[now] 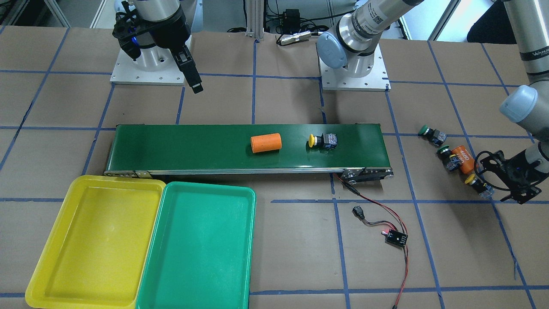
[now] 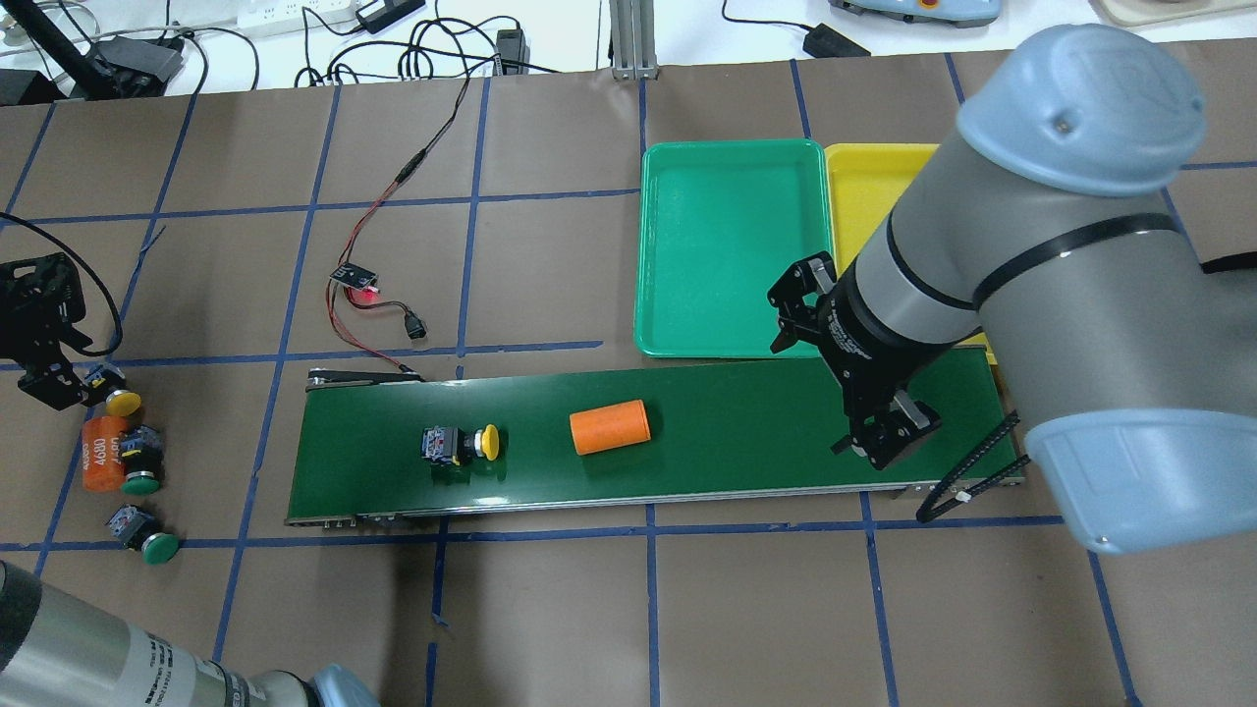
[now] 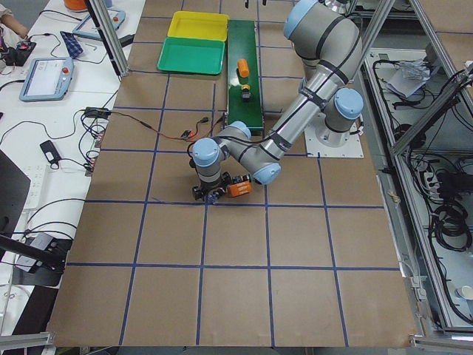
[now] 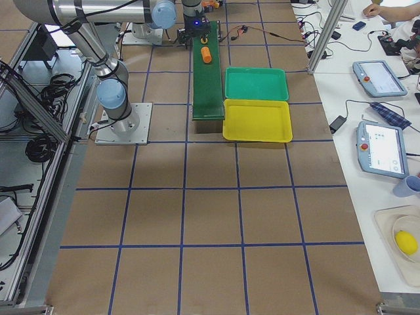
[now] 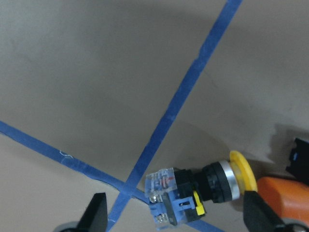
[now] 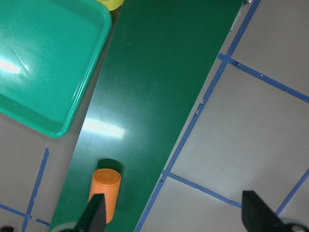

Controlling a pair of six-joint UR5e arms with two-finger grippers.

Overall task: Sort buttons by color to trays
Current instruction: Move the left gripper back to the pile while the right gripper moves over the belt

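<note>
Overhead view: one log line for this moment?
left gripper: open astride table yellow button | right gripper: open near belt | belt yellow button, orange cylinder: on belt | yellow tray, green tray: empty

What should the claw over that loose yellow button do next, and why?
Probably drop straight down and close. The left claw's open fingers sit either side of the yellow button, which lies on the table beside an orange cylinder, not yet gripped.
</note>
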